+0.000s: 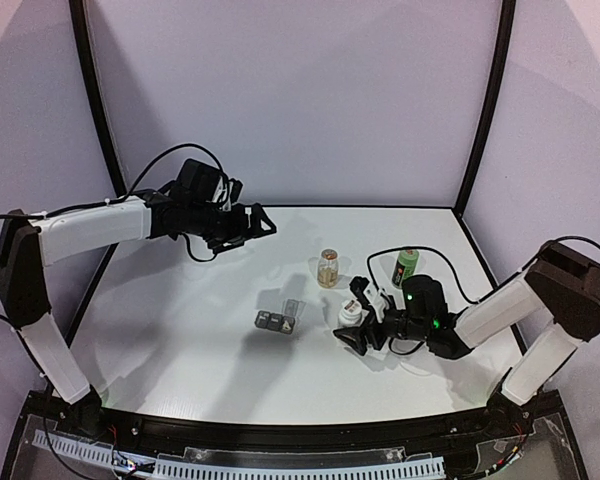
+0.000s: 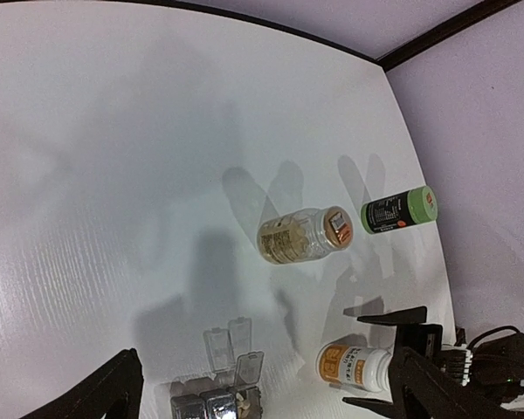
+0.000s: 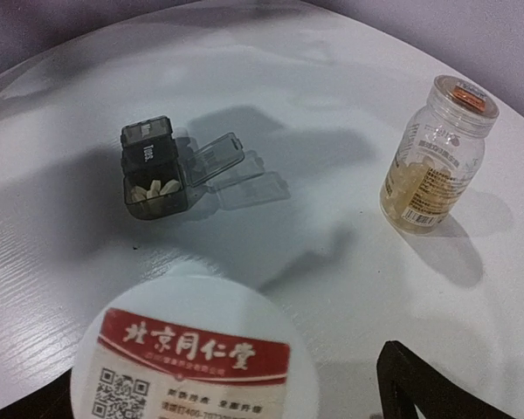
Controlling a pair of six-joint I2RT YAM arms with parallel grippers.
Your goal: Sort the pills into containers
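Observation:
The containers [image 1: 274, 321] are a grey strip of three compartments on the table's middle. One end lid [image 1: 292, 309] stands open over white pills [image 3: 153, 189], and the other two lids are shut. My right gripper [image 1: 360, 327] is open and low on the table. Its fingers [image 2: 393, 317] straddle a white-capped bottle with an orange label [image 1: 351, 312], with a gap showing on one side. That bottle's cap [image 3: 196, 349] fills the bottom of the right wrist view, with one finger [image 3: 419, 384] beside it. My left gripper [image 1: 261, 224] is open, empty and raised high over the back left.
A clear bottle of pale pills [image 1: 328, 268] stands behind the strip and also shows in the left wrist view [image 2: 304, 234]. A green bottle [image 1: 407, 265] stands at the back right. A black cable [image 1: 435, 262] loops near it. A black frame rims the table.

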